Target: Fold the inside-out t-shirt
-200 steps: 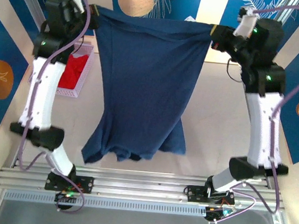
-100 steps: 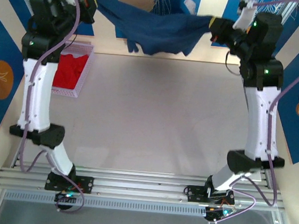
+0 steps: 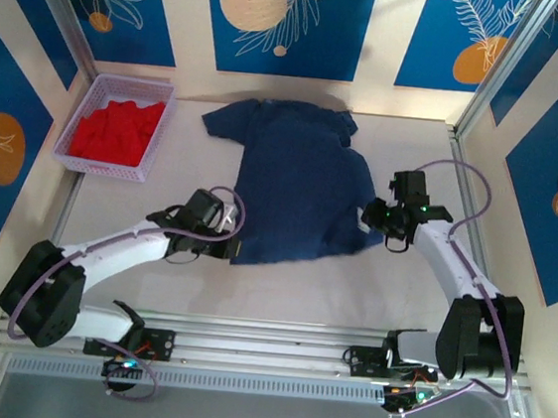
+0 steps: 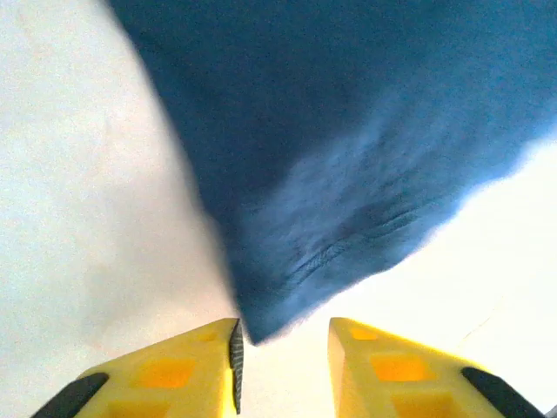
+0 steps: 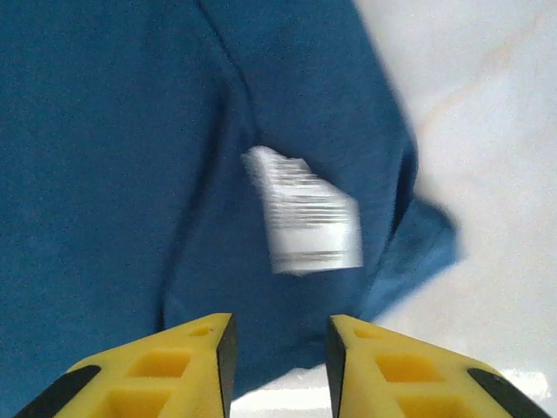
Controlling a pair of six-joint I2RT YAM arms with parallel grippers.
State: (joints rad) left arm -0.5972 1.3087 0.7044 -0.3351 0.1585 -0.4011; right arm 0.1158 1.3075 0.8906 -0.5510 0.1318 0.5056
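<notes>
The inside-out t-shirt (image 3: 296, 186), navy blue, lies spread flat on the table with its collar toward the back wall and its hem toward me. My left gripper (image 3: 238, 249) sits low at the hem's near left corner, jaws open; in the left wrist view the shirt's corner (image 4: 261, 313) ends just ahead of the left gripper (image 4: 283, 338), free of the fingers. My right gripper (image 3: 368, 218) hovers at the hem's right corner, open. In the right wrist view the right gripper (image 5: 278, 335) hovers over the cloth (image 5: 104, 174) near a white label (image 5: 305, 213).
A lilac basket (image 3: 133, 82) holding a bright red garment (image 3: 116, 130) stands at the back left. Bare table (image 3: 280, 294) runs between the hem and the arm bases. Patterned walls close in the back and sides.
The shirt hung stretched in the air between both shut grippers. It now lies flat on the table, and both grippers have swung down toward me and opened off its hem corners.
</notes>
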